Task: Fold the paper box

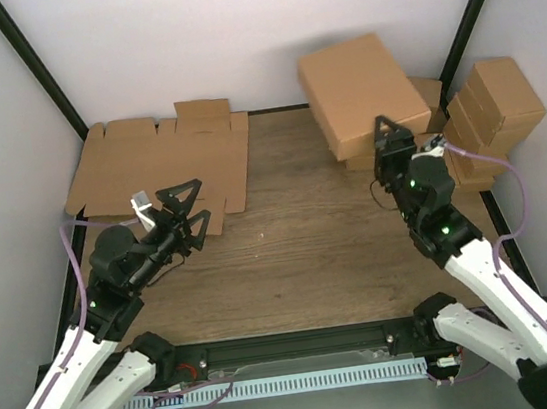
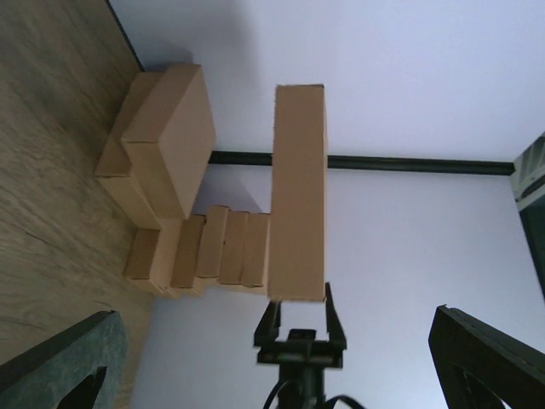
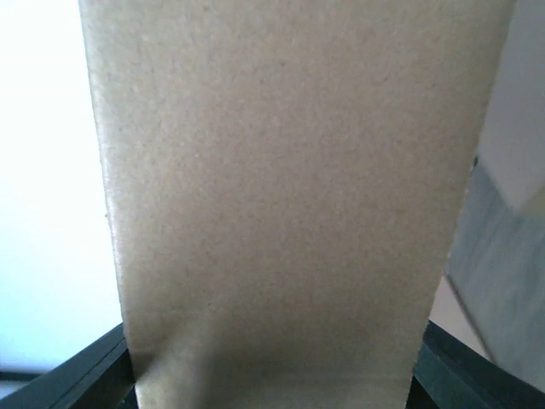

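The paper box [image 1: 358,92] is a folded, closed brown cardboard box held up in the air at the back right. My right gripper [image 1: 393,144] is shut on its near end. In the left wrist view the box [image 2: 300,192] shows edge-on, with the right gripper [image 2: 301,308] clamping its lower end. In the right wrist view the box [image 3: 281,204] fills the space between my fingers [image 3: 98,371]. My left gripper [image 1: 187,212] is open and empty, high over the table's left side, its fingers [image 2: 60,358] wide apart.
Flat cardboard blanks [image 1: 162,164] lie stacked at the back left, just beyond the left gripper. Several smaller closed brown boxes [image 1: 493,110] are piled at the back right against the wall, and they also show in the left wrist view [image 2: 166,145]. Black frame posts stand in both back corners.
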You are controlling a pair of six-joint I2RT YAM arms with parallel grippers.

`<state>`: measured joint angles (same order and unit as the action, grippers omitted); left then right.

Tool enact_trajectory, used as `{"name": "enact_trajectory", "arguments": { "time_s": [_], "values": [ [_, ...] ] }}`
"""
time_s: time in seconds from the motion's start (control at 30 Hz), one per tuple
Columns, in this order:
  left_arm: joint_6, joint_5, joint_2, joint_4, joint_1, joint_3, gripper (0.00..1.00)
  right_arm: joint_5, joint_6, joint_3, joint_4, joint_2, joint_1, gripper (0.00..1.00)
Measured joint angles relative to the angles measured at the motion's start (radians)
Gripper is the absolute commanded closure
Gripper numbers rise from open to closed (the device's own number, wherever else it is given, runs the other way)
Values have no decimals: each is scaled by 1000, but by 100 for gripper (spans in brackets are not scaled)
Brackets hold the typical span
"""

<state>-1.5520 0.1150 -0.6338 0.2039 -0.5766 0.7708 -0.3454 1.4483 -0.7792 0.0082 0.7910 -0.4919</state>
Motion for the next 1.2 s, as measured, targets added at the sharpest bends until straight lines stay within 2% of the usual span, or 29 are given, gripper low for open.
{"name": "enact_trajectory", "arguments": {
  "time_s": [0.2, 0.33, 0.7, 1.2],
  "values": [
    [31, -6, 8, 25, 0, -28, 0, 122, -36, 4, 191, 180, 281, 48],
    [40, 0, -4, 20, 0, -60, 0, 173, -50, 38, 322, 261, 356, 51],
    [82, 25, -57, 6, 0, -70, 0, 98, -129, 76, 582, 393, 376, 54],
    [122, 37, -139, 0, 0, -70, 0, 80, -88, 29, 687, 706, 379, 56]
  ]
}}
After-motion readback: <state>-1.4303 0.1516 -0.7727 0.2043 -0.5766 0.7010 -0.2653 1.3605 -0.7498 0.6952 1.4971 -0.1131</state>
